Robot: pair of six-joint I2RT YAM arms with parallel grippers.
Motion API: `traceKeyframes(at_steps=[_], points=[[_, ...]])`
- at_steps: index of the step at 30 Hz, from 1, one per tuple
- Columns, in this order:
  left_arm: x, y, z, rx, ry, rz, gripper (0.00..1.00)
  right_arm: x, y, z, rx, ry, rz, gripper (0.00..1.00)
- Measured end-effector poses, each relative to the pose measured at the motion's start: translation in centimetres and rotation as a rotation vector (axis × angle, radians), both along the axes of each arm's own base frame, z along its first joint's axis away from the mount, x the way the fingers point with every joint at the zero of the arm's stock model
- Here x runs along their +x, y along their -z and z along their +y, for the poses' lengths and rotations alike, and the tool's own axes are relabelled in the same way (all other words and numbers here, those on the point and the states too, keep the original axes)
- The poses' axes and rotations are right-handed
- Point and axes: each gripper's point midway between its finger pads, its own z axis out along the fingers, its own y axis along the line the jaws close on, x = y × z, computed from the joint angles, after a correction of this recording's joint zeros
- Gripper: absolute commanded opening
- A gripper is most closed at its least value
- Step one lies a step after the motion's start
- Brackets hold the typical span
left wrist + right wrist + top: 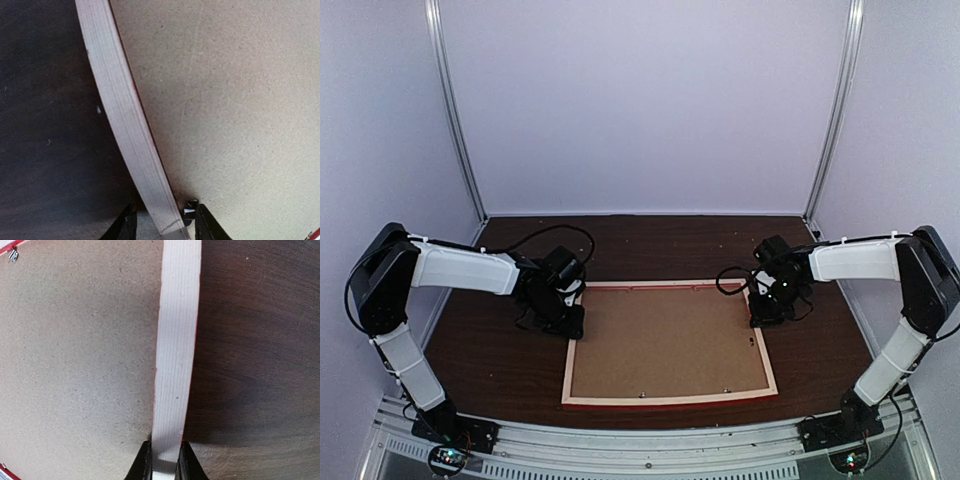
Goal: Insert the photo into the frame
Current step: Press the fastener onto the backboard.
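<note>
The frame (pixel 670 400) lies face down on the dark table, pale wood back up, with red showing along its near edge. A brown backing board (pixel 665 345) fills it. The photo is not in view. My left gripper (pixel 565 318) sits at the frame's far left rail. In the left wrist view its jaws (pixel 167 225) straddle the pale rail (pixel 120 110), open, with a gap on the outer side. My right gripper (pixel 763 312) is at the far right rail. In the right wrist view it (pixel 164 460) is shut on the rail (pixel 175 350).
Small metal retaining tabs sit on the backing board's edge, one by my left inner finger (pixel 190 206) and one at a corner (pixel 13 256). The dark wood table (pixel 500 360) is enclosed by white walls on three sides.
</note>
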Motion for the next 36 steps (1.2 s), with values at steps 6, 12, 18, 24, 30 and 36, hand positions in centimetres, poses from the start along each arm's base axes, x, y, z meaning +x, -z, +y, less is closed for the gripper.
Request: traceKeyframes(at_steps=[6,12,18,24,30,36], points=[[-0.14,-0.05,-0.28,-0.01,0.021,0.003,0.24,-0.01,0.0,0.0,0.0,-0.001,0.0,0.02],[-0.22,-0.07,-0.26,-0.008,0.023,0.007,0.17,-0.01,0.0,0.0,-0.001,-0.002,0.0,0.02],[-0.22,-0.07,-0.26,-0.009,0.023,0.008,0.32,-0.02,0.0,-0.01,-0.001,-0.002,0.0,0.02],[-0.23,-0.01,0.05,-0.002,0.026,0.014,0.5,-0.02,0.01,-0.01,-0.001,-0.003,0.0,0.02],[-0.2,0.0,0.25,-0.02,0.015,0.035,0.52,-0.02,0.0,-0.01,-0.001,-0.003,0.0,0.02],[-0.06,-0.11,0.23,-0.067,-0.006,0.068,0.52,-0.02,0.0,0.0,-0.001,-0.003,0.0,0.02]])
